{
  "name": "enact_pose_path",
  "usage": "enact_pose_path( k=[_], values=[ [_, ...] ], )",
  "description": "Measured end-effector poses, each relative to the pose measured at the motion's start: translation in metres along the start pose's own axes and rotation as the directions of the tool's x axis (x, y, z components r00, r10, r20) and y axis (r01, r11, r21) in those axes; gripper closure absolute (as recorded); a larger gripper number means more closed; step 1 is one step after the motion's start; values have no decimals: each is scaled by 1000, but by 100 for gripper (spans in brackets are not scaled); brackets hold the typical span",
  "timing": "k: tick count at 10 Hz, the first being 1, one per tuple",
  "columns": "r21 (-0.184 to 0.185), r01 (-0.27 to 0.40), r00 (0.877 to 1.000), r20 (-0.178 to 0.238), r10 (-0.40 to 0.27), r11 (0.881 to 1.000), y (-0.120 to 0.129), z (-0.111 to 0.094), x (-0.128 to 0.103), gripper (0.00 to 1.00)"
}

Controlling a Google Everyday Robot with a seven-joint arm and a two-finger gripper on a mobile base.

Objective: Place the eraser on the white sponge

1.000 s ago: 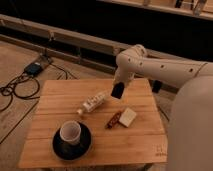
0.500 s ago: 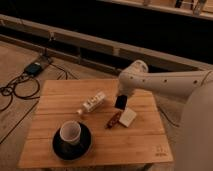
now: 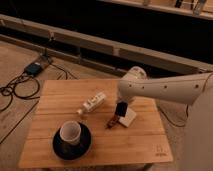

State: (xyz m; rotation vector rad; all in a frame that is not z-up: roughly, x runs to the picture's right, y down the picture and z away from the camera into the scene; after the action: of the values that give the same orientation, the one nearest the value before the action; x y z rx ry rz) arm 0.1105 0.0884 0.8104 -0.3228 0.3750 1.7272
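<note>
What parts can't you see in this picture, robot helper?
- Gripper: in the camera view the arm's white wrist hides its fingers; it hangs above the white sponge.
- Eraser: only its dark lower end shows under the wrist.
- White sponge: its left part sits behind the eraser.
- Small brown thing: too small and blurry to name.
- White bottle: label unreadable.

The end effector (image 3: 120, 104), under a white arm (image 3: 165, 89), is clamped on the black eraser (image 3: 120, 109) over the cream white sponge (image 3: 127, 118). The surface (image 3: 55, 105) is light striped wood. A white cup (image 3: 70, 133) sits on a black saucer (image 3: 72, 148).
</note>
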Motion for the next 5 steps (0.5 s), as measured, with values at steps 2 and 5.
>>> enact_pose_path(
  k=[2, 5],
  values=[
    [34, -46, 998, -46, 47, 998, -10, 2, 7, 100],
    [90, -148, 978, -138, 160, 985, -26, 3, 12, 100]
  ],
)
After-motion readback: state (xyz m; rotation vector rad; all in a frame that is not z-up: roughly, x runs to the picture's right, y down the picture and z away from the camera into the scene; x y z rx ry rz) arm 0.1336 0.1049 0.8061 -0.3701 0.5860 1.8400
